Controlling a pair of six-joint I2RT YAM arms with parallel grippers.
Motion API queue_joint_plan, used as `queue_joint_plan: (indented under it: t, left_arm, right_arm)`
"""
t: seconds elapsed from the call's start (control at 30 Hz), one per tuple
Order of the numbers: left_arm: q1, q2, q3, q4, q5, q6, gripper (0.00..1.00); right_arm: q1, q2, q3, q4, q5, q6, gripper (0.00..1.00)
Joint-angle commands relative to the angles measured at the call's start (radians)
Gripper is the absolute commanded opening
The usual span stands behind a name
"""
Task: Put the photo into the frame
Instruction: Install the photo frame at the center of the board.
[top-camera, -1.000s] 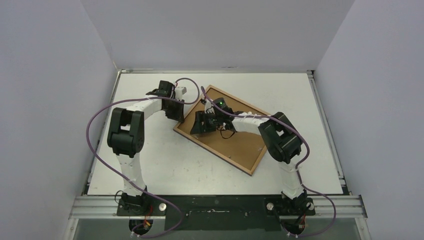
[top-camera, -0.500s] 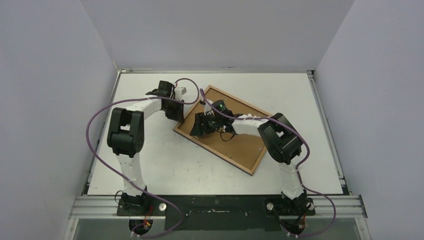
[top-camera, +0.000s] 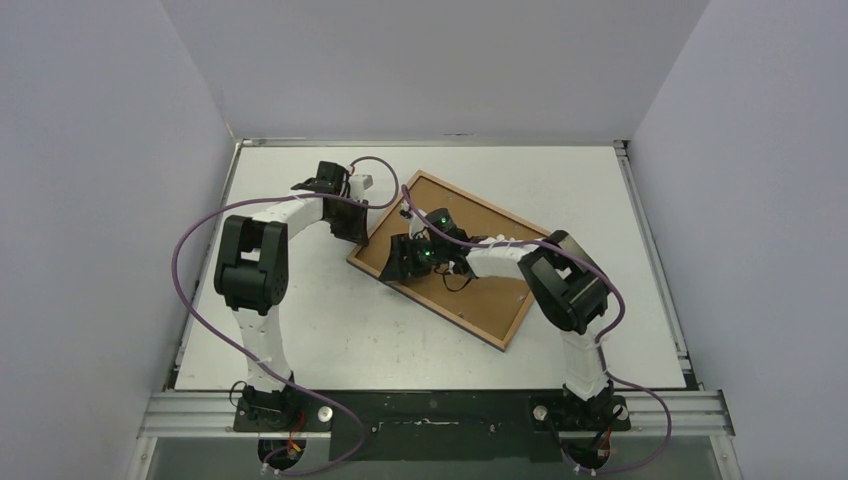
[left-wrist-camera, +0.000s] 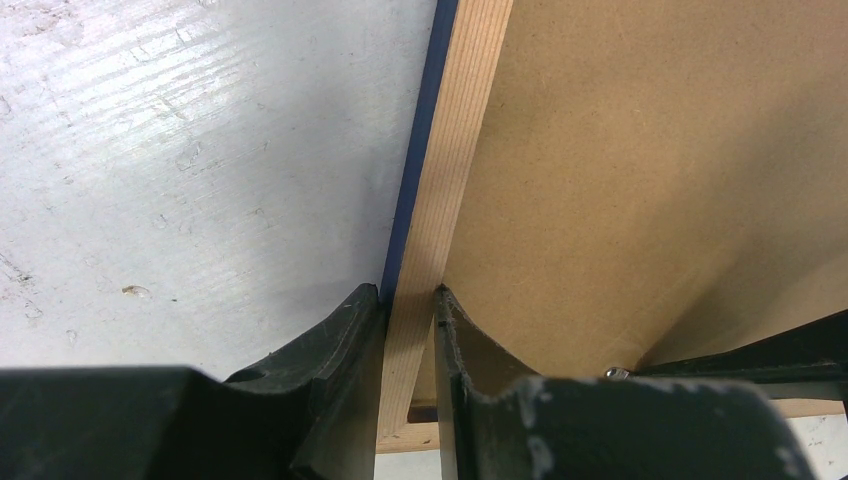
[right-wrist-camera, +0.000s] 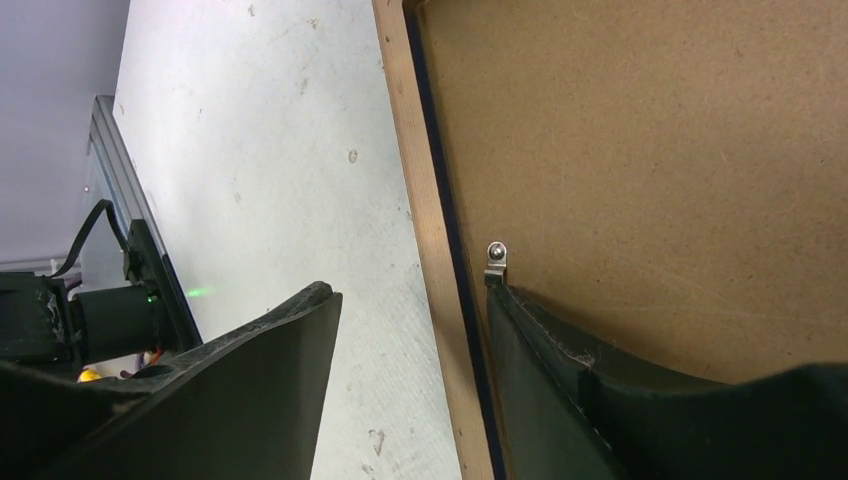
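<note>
Clamping left claw (left-wrist-camera: 408, 295): narrow, its two fingers pressed on either side of the frame (left-wrist-camera: 455, 150)'s light wood rail; the navy edge shows along the rail's outer side.
Right claw (right-wrist-camera: 410, 290): wide and holding nothing, with the frame's rail running between its spread fingers.
Right fingers: one hangs over the counter (right-wrist-camera: 280, 150), the other over the backing board (right-wrist-camera: 650, 150), its tip just beside a small metal clip (right-wrist-camera: 496, 255).
Grip spots, overhead view: left claw on the frame's short upper-left edge; right claw at the long lower-left edge, near the left corner.
Frame: back side up on the counter, middle of the overhead view, running diagonally from upper left to lower right.
Backing board: plain brown, set inside the wood rails.
</note>
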Motion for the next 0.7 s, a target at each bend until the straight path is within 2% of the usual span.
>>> queue_joint_plan:
  t: [0.0, 0.23, 0.67]
  left_arm:
    - [-0.002, -0.013, -0.009, -0.051, -0.010, -0.016, 0.06]
    - [-0.005, -0.005, -0.003, -0.045, -0.010, -0.020, 0.06]
    - [-0.030, -0.011, 0.003, -0.057, -0.002, -0.022, 0.06]
  right_arm:
    - [0.020, -0.030, -0.034, -0.052, -0.050, 0.024, 0.57]
    - [0.020, -0.008, -0.038, 0.009, -0.115, 0.074, 0.58]
    - [0.016, 0.096, 0.019, 0.134, -0.114, 0.141, 0.58]
